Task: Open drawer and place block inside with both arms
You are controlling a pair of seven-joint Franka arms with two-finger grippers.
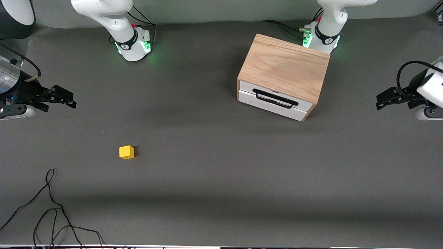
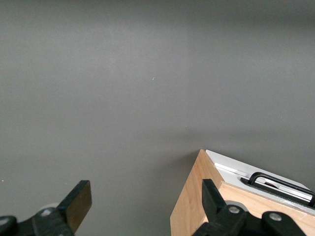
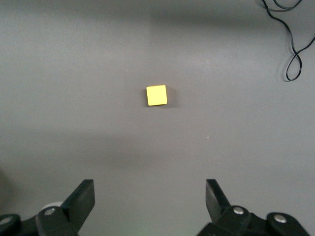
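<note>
Light oak makes up the cabinet (image 1: 284,67), which sits on the grey table (image 1: 221,193) toward the left arm's end, just in front of that arm's green-lit base (image 1: 320,38). Its drawer (image 1: 273,100) is pushed fully in, the white front panel flush with the box and the black bar handle (image 1: 275,98) turned toward the front camera. The block (image 1: 126,152), a small bright yellow cube, rests on the bare table toward the right arm's end, well apart from the cabinet and nearer to the front camera than it. The right gripper (image 1: 71,98) hangs in the air at its own end of the table, above open cloth, its two fingers spread wide with nothing between them; in the right wrist view the block (image 3: 156,95) lies on the table ahead of those parted fingers (image 3: 81,201). The left gripper (image 1: 380,100) hovers at its own end, beside the cabinet and clear of it, also spread and empty; its wrist view shows a cabinet corner (image 2: 197,196) and the handle (image 2: 275,182). A loose black cable (image 1: 52,207) trails on the table close to the front camera
</note>
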